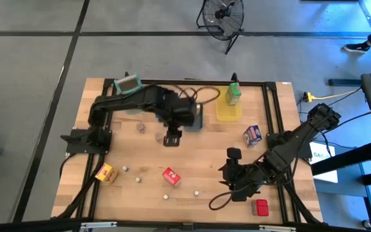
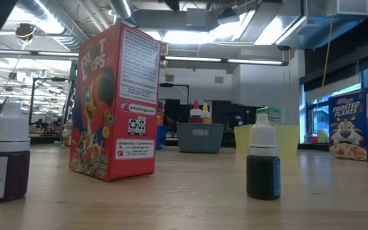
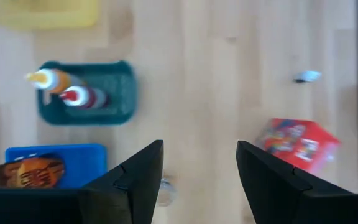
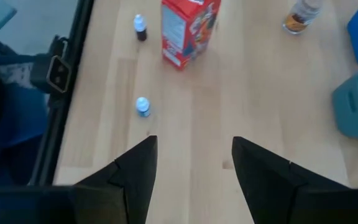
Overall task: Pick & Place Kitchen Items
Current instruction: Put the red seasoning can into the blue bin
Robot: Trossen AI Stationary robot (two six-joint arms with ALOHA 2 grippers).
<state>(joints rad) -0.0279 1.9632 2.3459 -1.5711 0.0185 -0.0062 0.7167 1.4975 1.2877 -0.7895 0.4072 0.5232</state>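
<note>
Between my left gripper's (image 1: 171,138) fingers (image 3: 138,180) I see only bare wood: they are spread and hold nothing, hanging over the middle of the tabletop (image 1: 198,154), with a small pale jar (image 3: 165,186) on the boards just beside one finger. Past them I can make out a teal bin (image 3: 114,93) with two sauce bottles (image 3: 73,96) in it, a blue tray (image 3: 73,163) carrying a brown packet (image 3: 33,172), and the red Froot Loops carton (image 1: 171,176) standing upright. My right gripper (image 1: 232,153) is likewise spread and empty, poised over the tabletop's right half; ahead of its fingers (image 4: 138,171) lie a blue-capped bottle (image 4: 142,106) and a dark dropper bottle (image 4: 140,28) next to that same red carton. Farther out, a Frosted Flakes carton (image 1: 253,135) sits toward the right, a green carton (image 1: 233,95) stands in the yellow tray (image 1: 228,113), a yellow-orange carton (image 1: 105,173) lies near the left front, and a small red piece (image 1: 261,207) lies at the right front corner.
</note>
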